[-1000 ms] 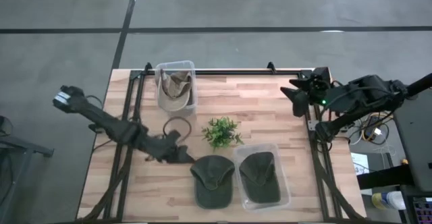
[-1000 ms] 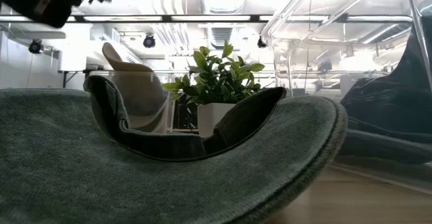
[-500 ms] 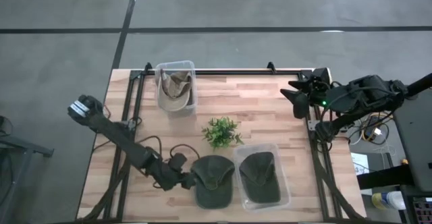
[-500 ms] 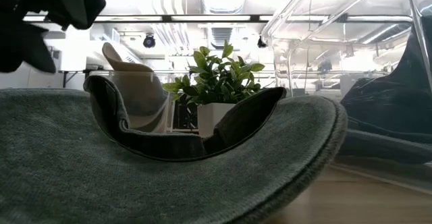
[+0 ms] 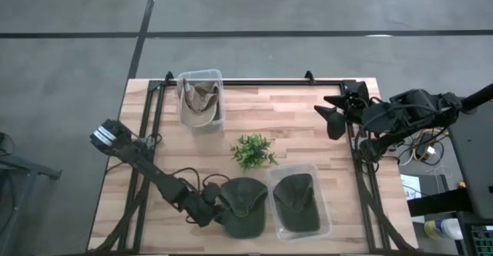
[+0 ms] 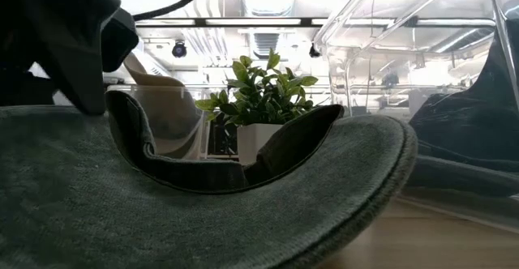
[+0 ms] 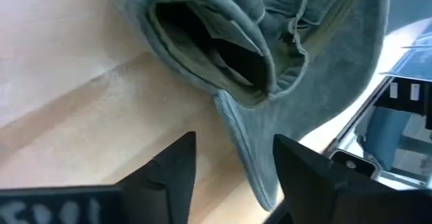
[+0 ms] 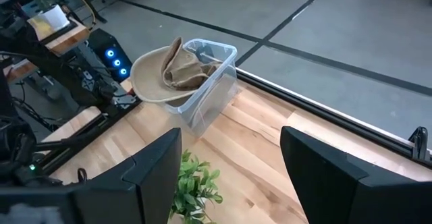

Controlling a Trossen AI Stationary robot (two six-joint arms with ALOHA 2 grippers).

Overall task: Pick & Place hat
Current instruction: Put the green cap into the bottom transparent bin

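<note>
A dark green hat (image 5: 245,207) lies on the wooden table near its near edge, brim (image 6: 243,220) toward the low camera. My left gripper (image 5: 213,212) is open at the hat's left side, low over the table. In the left wrist view its fingers stand on either side of the brim's edge (image 7: 237,131), and the hat's hollow inside (image 7: 209,48) faces them. In the low view the left gripper (image 6: 73,50) hangs dark above the brim. My right gripper (image 5: 331,117) waits open over the table's far right part.
A clear bin (image 5: 311,227) just right of the hat holds a second green hat (image 5: 297,202). Another clear bin (image 5: 218,77) at the far edge holds a beige hat (image 5: 199,100). A small potted plant (image 5: 253,151) stands mid-table, behind the green hat.
My left gripper has swung from mid-table toward the near edge and to the right, coming down beside the green hat's left side. The hat has stayed where it was.
</note>
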